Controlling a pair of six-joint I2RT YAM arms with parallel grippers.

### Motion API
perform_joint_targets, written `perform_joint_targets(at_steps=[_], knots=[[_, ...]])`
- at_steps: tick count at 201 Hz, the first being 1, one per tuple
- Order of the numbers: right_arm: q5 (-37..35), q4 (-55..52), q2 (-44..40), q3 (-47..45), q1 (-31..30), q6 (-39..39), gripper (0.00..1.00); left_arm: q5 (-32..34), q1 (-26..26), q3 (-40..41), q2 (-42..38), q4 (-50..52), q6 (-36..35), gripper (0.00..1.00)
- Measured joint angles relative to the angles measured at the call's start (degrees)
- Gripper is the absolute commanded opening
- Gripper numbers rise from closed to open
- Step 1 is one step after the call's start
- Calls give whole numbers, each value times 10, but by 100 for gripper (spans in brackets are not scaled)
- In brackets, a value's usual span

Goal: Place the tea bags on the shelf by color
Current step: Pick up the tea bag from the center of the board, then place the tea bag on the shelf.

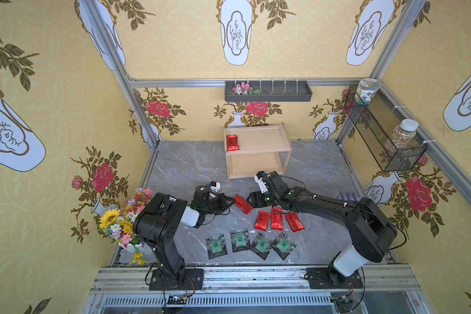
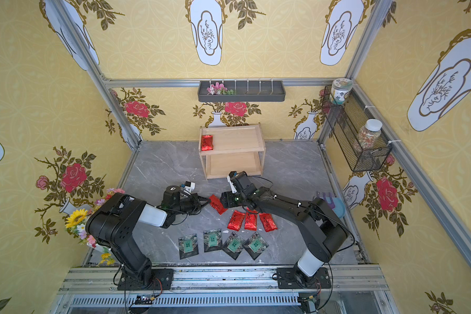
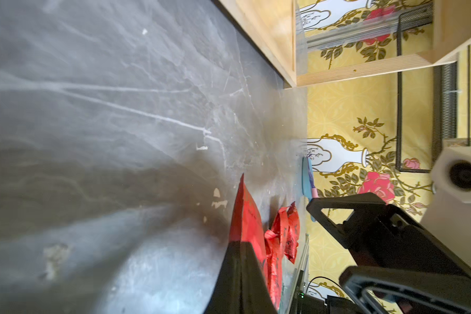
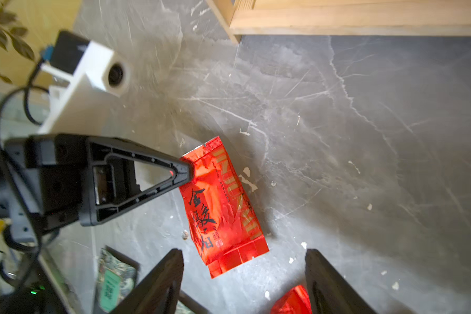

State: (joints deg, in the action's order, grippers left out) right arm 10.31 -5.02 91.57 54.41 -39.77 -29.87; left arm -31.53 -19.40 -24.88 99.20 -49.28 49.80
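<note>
Yellow floral wallpaper [image 1: 174, 49], grey marble floor [image 1: 188, 163], aluminium frame rails [image 1: 174, 82]

The red sachet [image 4: 223, 206] bears bold black Chinese brush script down its face, the top character reading 金, and large gold Latin capitals along one edge, seemingly "JUNMEI". Its fine print is too small to read. The dark packets [image 1: 239, 240] have green labels, also illegible.
</note>
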Motion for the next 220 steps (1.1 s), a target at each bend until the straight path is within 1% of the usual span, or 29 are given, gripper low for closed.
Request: perform_joint_targets(at_steps=[21, 54, 75, 99, 152, 199, 220], knots=[[10, 38, -24, -38, 0, -84, 75, 3, 1, 25, -18, -57, 36, 0], [70, 155, -29, -107, 2, -229, 74, 18, 3, 59, -22, -168, 108, 0], [101, 231, -17, -123, 5, -289, 73, 21, 4, 70, -21, -225, 142, 0], [124, 321, 1, -148, 10, -352, 72, 31, 6, 81, -32, -262, 167, 0], [151, 476, 47, -178, 13, -450, 69, 49, 7, 96, -68, -291, 183, 0], [154, 549, 66, -183, 12, -493, 69, 59, 7, 103, -78, -305, 191, 0], [155, 575, 78, -182, 7, -512, 67, 62, 7, 104, -79, -313, 193, 0]])
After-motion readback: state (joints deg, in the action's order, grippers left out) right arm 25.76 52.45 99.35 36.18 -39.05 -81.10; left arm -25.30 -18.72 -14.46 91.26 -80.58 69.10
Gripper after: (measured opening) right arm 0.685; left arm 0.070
